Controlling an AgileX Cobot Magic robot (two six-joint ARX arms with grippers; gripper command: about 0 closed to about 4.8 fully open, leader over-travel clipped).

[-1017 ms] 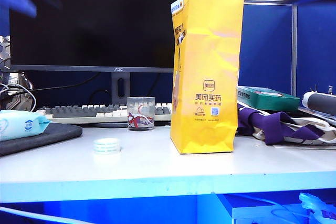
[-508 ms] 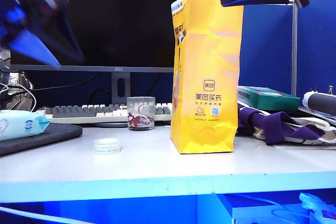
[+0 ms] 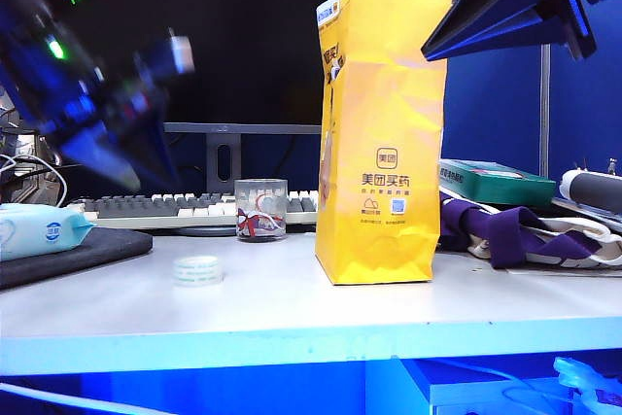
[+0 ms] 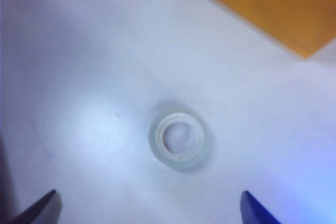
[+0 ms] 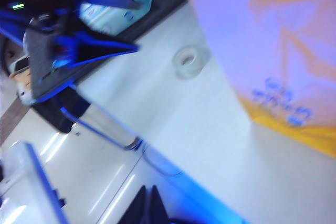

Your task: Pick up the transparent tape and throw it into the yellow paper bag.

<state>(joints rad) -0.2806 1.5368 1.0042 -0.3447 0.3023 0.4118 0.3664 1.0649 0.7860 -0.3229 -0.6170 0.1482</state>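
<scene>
The small round roll of transparent tape lies flat on the white table, toward the near left, its open core facing straight up; being a low disc, it has no long axis to speak of. Nothing stands on it or against it. Behind it, farther back, is a clear glass cup with red marks, then a grey and white keyboard and a black monitor whose small logo is too blurred to read. At the far left a light blue wipes packet rests on a dark mat.

The tall yellow paper bag stands upright to the right of the tape, well apart from it, printed with brown Chinese characters reading 美团买药, a small square logo above and a small code patch below. Right of the bag lie a green box and purple and white cloth.

The left gripper, blurred, hangs above and left of the tape; in the left wrist view its two fingertips stand wide apart with the tape between and beyond them, untouched. The right gripper is up high beside the bag's top right edge; it is closed, with nothing in it.
</scene>
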